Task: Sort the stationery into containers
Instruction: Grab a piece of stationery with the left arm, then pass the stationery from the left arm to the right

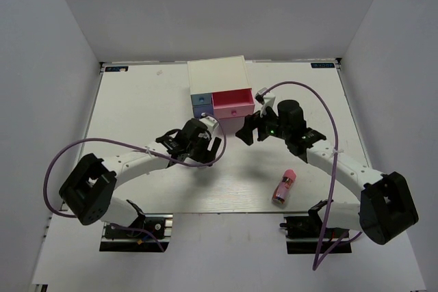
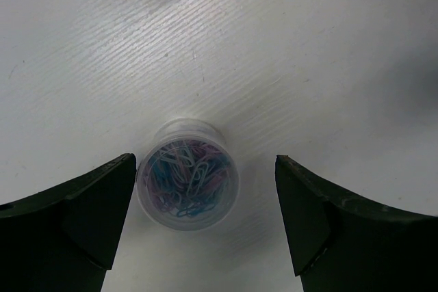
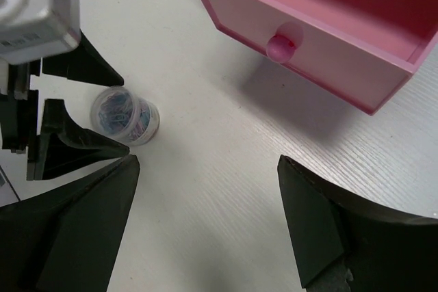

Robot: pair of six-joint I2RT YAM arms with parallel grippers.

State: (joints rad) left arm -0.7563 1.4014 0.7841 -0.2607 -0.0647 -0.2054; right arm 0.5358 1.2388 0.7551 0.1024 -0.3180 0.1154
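At lower centre of the left wrist view, the paper-clip pot point(image 2: 188, 172) stands between the wide-open jaws of the left gripper point(image 2: 205, 160), off-centre and perhaps touching one jaw. An uneven close could tip it. At upper right of its own view, the right gripper point(image 3: 205, 162) faces the pulled-out pink drawer point(image 3: 321, 52), open and empty.

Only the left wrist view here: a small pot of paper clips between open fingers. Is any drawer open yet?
Observer: Yes, the pink drawer of the white drawer chest is pulled out.
Operator: And on the other side?
Observer: The right hand hovers open just in front of that drawer, holding nothing.
Operator: Anything else lying about?
Observer: A pink tube lies on the table beside the right arm.
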